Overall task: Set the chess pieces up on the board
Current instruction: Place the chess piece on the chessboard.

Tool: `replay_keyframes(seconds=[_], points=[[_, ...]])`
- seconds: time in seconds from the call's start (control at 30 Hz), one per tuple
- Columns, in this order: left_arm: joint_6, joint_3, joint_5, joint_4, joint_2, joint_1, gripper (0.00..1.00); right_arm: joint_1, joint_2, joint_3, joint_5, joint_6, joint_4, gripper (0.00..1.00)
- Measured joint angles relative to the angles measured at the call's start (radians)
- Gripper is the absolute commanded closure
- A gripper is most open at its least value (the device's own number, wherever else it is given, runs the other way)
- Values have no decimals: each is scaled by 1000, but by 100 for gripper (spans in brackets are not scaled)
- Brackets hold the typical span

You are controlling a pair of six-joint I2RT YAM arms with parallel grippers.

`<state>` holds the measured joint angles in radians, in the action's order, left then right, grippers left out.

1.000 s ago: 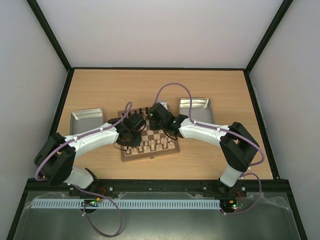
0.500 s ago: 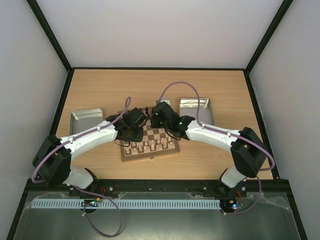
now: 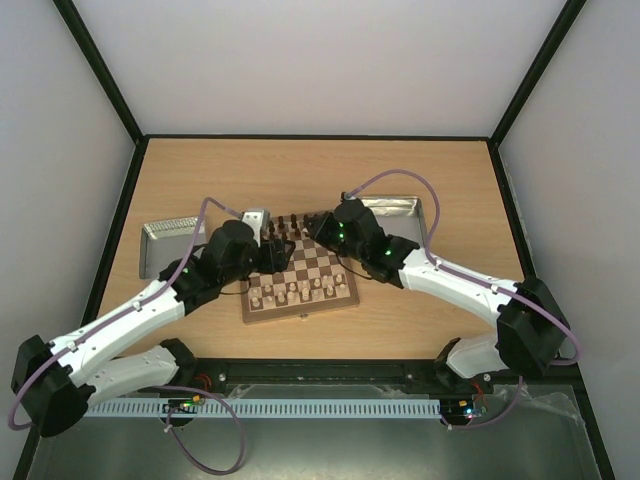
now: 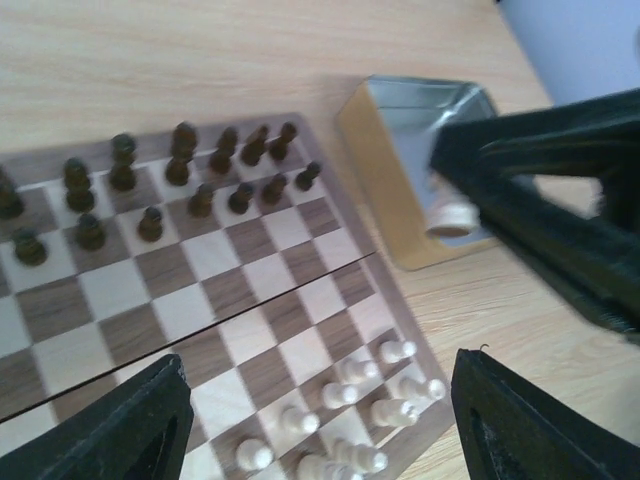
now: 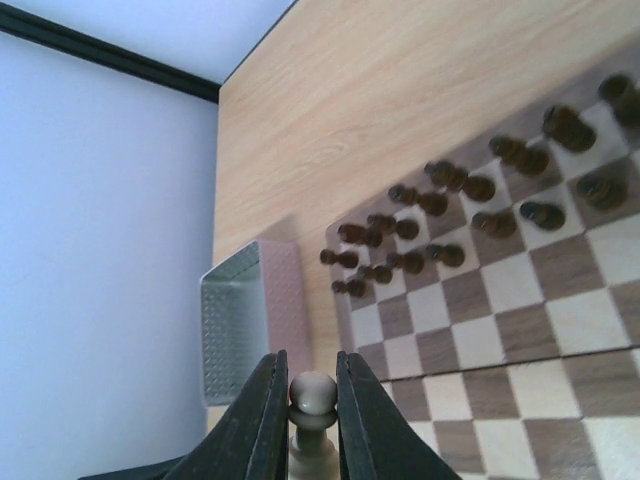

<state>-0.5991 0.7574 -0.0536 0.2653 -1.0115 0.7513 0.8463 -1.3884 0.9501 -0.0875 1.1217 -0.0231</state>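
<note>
Right hand [image 5: 313, 372] pinches a pale pawn [image 5: 313, 395] by the board's [image 3: 300, 313] far right corner, left hand [image 4: 320, 410] gapes above it, pale chess pieces [image 3: 300, 292] along its near rows, light wood-grain surface [image 3: 300, 170], plain pale walls [image 3: 300, 60].

The right gripper [image 5: 311, 372] pinches a pale pawn [image 5: 313, 398]; beyond it are the board [image 5: 500, 330] with dark chessmen [image 5: 440, 205] and a metal tin [image 5: 235, 335] on its left.

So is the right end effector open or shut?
Shut on a pale pawn: in the wrist view the right end effector squeezes its head from both sides.
</note>
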Motion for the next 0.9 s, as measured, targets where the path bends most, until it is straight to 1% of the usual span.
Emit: replay_keyframes(seconds=[0.03, 0.13, 0.2, 0.37, 0.47, 0.67, 0.77, 0.9], points=[[4, -10, 12, -27, 10, 0, 31, 0, 0, -5, -18, 24, -9, 87], [7, -14, 47, -97, 2, 0, 42, -1, 0, -13, -80, 71, -30, 87], [4, -12, 57, -121, -15, 0, 48, -1, 0, -13, -122, 85, -51, 87], [5, -5, 101, -147, -78, -2, 55, -1, 0, -13, -210, 110, -91, 87], [4, -5, 113, -152, -83, -2, 60, -1, 2, -13, -241, 117, -101, 87], [12, -19, 115, -194, -24, -2, 68, -5, 12, -16, -256, 117, -106, 87], [21, -35, 109, -214, 11, -2, 70, -5, 14, -16, -269, 114, -113, 87], [43, -48, 103, -230, 18, -2, 78, -5, 14, -16, -286, 105, -112, 87]])
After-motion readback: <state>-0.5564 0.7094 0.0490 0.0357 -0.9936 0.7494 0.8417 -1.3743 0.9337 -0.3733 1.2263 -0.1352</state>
